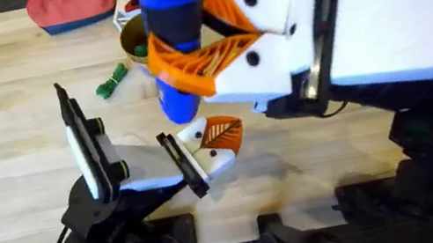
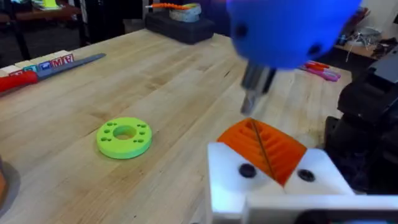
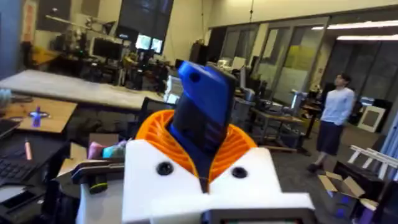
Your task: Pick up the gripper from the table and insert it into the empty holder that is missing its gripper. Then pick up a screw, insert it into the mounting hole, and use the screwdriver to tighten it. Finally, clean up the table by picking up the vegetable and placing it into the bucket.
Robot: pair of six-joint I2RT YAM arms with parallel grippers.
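The right arm is rising close under the overhead camera, and its claw [image 1: 202,48] is gripping the screwdriver [image 1: 174,22] between its orange ribbed pads. The blue body is standing nearly upright, its lower end hanging just above the left claw [image 1: 218,139]. From the left wrist camera, the thin metal tip [image 2: 254,99] is pointing down at the orange wedge [image 2: 264,148] seated between that claw's white mounts, very close to it; whether tip and wedge are touching cannot be told. From the right wrist camera the screwdriver [image 3: 205,118] is sitting clamped between the two orange pads [image 3: 239,146].

The left claw is lying low over the worktop [image 1: 19,165], near its front middle. Its white and orange fingers are pressing together at the tip with no gap visible between them.

The vegetable [image 1: 111,80] is lying on the wood behind the left arm, just beside the bucket [image 1: 132,40], which is partly hidden by the screwdriver. A red pouch [image 1: 71,6] is resting at the far edge. A lime-green disc with holes [image 2: 124,137] is lying flat on the wood, well apart from the left claw, and a red-handled file is lying farther off.
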